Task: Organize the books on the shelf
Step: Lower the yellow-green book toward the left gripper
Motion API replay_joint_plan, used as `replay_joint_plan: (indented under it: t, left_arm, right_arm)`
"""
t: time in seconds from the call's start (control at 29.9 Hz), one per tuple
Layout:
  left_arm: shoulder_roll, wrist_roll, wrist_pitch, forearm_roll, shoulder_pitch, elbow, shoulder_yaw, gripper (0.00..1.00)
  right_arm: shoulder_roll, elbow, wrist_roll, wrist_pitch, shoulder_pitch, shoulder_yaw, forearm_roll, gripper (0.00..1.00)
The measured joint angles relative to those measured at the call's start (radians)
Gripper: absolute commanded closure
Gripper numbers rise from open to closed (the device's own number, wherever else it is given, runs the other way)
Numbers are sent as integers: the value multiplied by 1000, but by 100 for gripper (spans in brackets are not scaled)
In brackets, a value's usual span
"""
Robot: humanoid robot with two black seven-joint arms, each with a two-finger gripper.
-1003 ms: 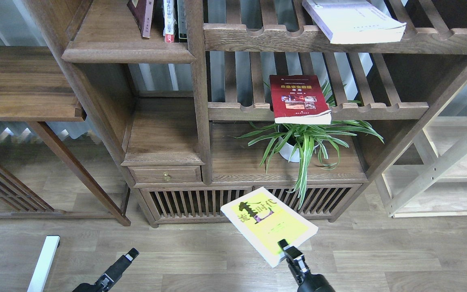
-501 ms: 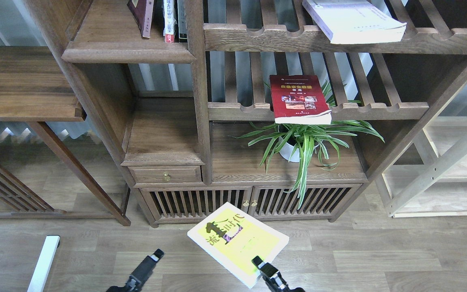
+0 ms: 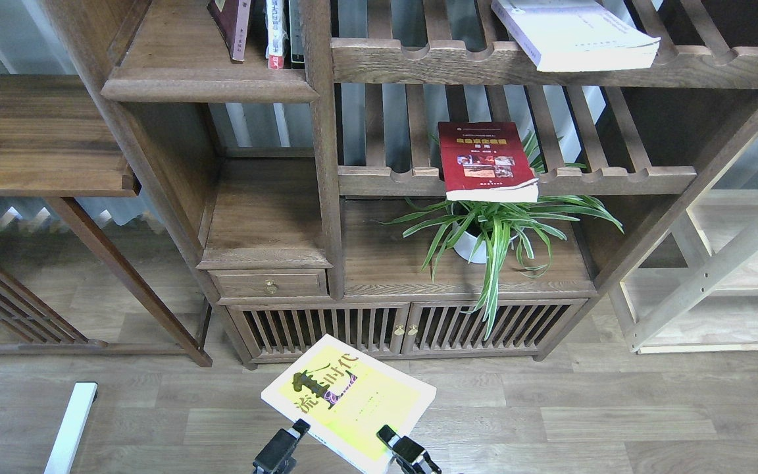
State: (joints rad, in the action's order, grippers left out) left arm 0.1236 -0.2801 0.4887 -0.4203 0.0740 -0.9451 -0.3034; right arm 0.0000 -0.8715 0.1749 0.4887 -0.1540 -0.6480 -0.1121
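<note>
Since a second ago we have carried the yellow-green book (image 3: 351,399) down and to our left, and our left gripper (image 3: 285,450) has come in from the lower left to meet it, so both arms now sit at the bottom of the view.

As we judge it, the task is barely begun. None of the three paperbacks lies on the shelf (image 3: 211,69), the solid board at upper left where a few other volumes stand upright against the post. The dark red book (image 3: 486,160) rests on the middle slatted rack, its near edge overhanging the front rail above the potted plant (image 3: 492,230). The thick white book (image 3: 573,34) lies tilted on the upper slatted rack, also overhanging. The yellow-green one is in the air over the wooden floor, in front of the low cabinet doors, cover up and tilted.

Our right gripper (image 3: 400,451) is clamped on the near right edge of that book. Our left gripper is right at the book's near left edge, seemingly touching it; we cannot tell how far its fingers are parted, nor whether it has taken hold. All three books remain to be moved.
</note>
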Motion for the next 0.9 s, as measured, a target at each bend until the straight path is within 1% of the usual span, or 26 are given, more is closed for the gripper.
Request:
replay_joint_plan:
  t: [0.37, 0.43, 0.74, 0.8, 0.87, 0.9]
  left_arm:
    - [-8, -4, 0, -3, -15, 5, 20, 1]
    - [-9, -4, 0, -6, -14, 7, 20, 3]
    - [-6, -3, 0, -9, -14, 11, 20, 5]
    - [-5, -2, 0, -9, -13, 11, 19, 7]
    - [-5, -2, 0, -8, -8, 12, 16, 14]
    - [-5, -2, 0, -7, -6, 13, 15, 15]
  right_arm:
    - [0, -2, -3, 0, -9, 45, 2, 95]
    - [0, -1, -3, 0, -10, 46, 2, 95]
    - [0, -1, -3, 0, -24, 65, 3, 95]
    - [0, -1, -3, 0, -32, 68, 6, 95]
    - [0, -1, -4, 0, -38, 72, 9, 95]
    - [0, -1, -4, 0, -40, 74, 10, 95]
